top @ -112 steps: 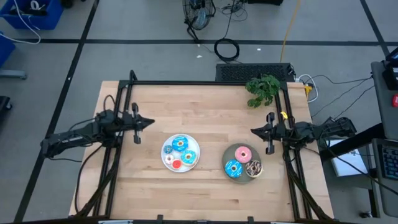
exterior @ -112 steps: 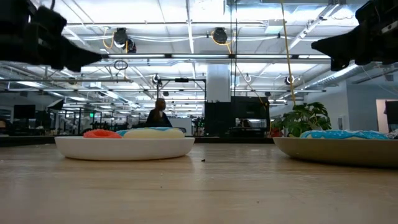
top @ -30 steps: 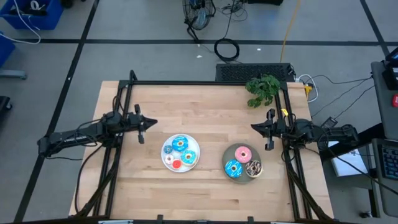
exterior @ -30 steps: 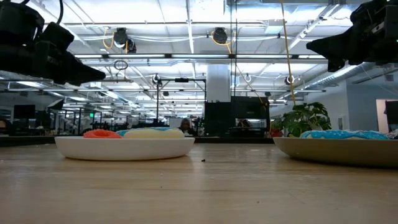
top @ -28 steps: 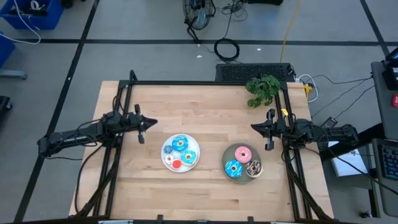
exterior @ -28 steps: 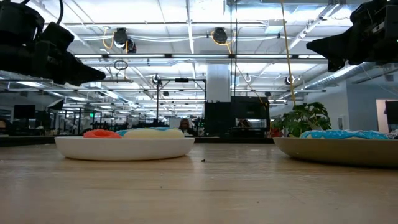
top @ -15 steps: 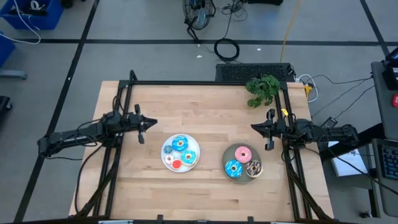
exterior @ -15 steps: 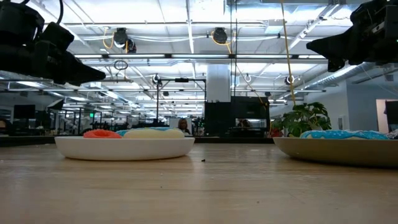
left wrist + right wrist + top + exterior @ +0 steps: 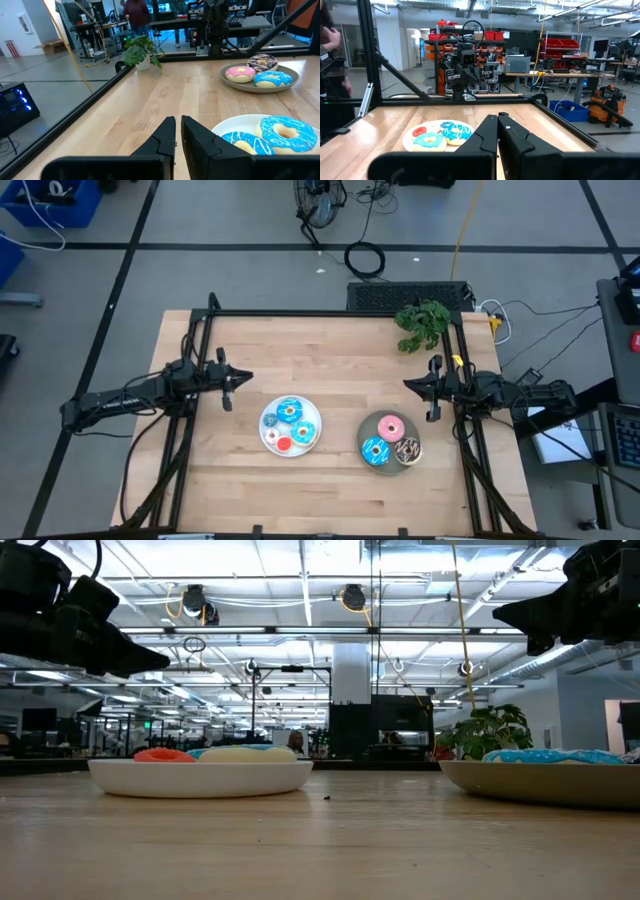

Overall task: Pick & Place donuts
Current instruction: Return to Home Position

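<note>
A white plate near the table's middle holds three blue-iced donuts, a small red one and a small pale one. A grey plate to its right holds a pink donut, a blue one and a brown sprinkled one. My left gripper hangs shut and empty above the table, left of and beyond the white plate. My right gripper hangs shut and empty just beyond the grey plate. The left wrist view shows my left gripper with both plates ahead.
A potted green plant stands at the table's far right corner. Black frame rails run along the table's far, left and right edges. Bare wood lies between the plates and the near edge. A person shows in the room far behind.
</note>
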Robot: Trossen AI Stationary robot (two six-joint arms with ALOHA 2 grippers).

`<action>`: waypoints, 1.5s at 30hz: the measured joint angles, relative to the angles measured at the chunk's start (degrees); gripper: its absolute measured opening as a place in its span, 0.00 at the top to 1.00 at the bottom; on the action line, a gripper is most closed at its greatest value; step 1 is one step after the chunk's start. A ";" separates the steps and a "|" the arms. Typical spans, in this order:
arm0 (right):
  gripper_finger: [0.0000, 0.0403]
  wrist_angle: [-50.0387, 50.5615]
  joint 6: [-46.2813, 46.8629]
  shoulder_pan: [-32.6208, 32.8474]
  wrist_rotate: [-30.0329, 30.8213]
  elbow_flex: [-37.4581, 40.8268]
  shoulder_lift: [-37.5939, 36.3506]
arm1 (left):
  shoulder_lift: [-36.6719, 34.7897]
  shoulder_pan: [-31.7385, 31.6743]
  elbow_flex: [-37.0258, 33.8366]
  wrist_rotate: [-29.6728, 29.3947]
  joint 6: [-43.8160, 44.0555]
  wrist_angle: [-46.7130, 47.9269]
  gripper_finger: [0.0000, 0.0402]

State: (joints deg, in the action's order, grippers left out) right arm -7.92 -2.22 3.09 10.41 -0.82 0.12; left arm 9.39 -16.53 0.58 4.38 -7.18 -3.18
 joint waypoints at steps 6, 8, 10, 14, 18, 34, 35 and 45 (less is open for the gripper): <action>1.00 0.00 0.00 0.01 0.00 0.00 0.00 | 0.00 0.00 0.00 0.00 0.00 -0.02 0.91; 1.00 0.00 0.00 0.00 0.00 0.00 0.00 | 0.00 0.00 0.00 0.00 0.00 -0.02 0.91; 1.00 0.00 0.00 0.00 0.00 0.00 0.00 | 0.00 0.00 0.00 0.00 0.00 -0.02 0.91; 1.00 0.00 0.00 0.00 0.00 -0.04 0.00 | 0.00 0.00 0.00 0.00 0.00 -0.02 0.91; 1.00 0.00 0.00 0.01 0.00 -0.04 0.00 | 0.00 0.00 0.02 -0.02 0.00 -0.02 0.91; 1.00 0.00 0.00 0.02 0.00 -0.02 0.00 | 0.00 0.01 0.02 0.00 0.00 -0.02 0.91; 1.00 -0.02 0.00 0.00 0.00 -0.02 0.00 | 0.00 0.00 0.02 -0.01 0.00 -0.02 0.91; 1.00 -0.02 0.00 0.02 -0.02 -0.02 0.00 | 0.00 0.00 0.04 -0.01 0.00 -0.02 0.91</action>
State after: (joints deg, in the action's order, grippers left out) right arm -7.94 -2.22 3.11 10.39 -0.84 0.12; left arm 9.39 -16.53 0.62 4.38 -7.18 -3.20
